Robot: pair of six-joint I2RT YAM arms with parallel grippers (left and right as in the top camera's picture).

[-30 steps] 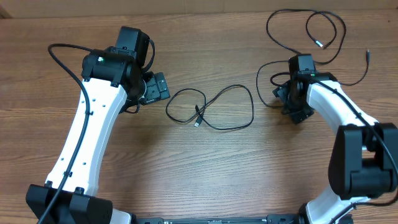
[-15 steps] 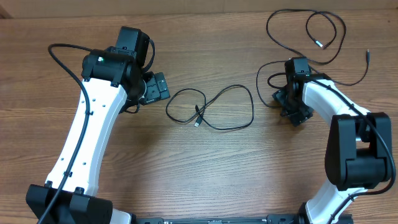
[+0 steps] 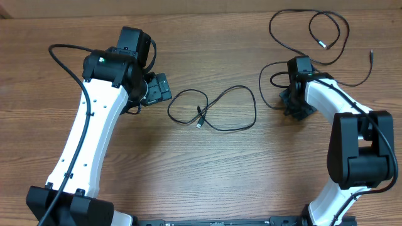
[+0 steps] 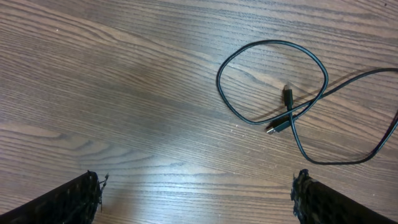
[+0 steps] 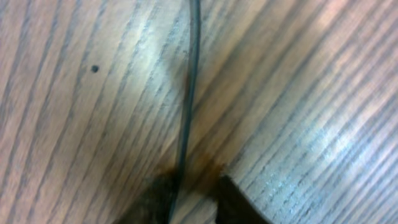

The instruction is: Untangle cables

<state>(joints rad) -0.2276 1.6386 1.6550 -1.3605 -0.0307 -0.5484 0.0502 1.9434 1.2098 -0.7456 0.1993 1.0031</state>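
Since the earlier frames, the right gripper (image 3: 296,104) has drawn its fingers in. The left arm and both cables lie where they did.

Nearest to us, the near cable (image 3: 200,118) rests flat at the middle of the surface (image 3: 264,179). We find it laid in a loose figure-of-eight, with its long axis running left to right. One plug end sits inside the left loop, the other just outside it, pointing towards the near edge.

Just to the left of that loop, and apart from it, the left gripper (image 3: 161,88) has its fingers (image 4: 65,200) spread wide with nothing between them.

On the right side, the right gripper's fingers (image 5: 155,196) stand close together. A stretch of the far cable (image 3: 320,43) passes between them. In the wrist view this stretch runs almost straight away from the fingertips, leaning slightly right. We cannot tell whether it is actually pinched.

Farthest away, the rest of the far cable coils in open loops at the far right corner, spread mainly left to right. One plug end lies inside the loops and the other lies out to the right.
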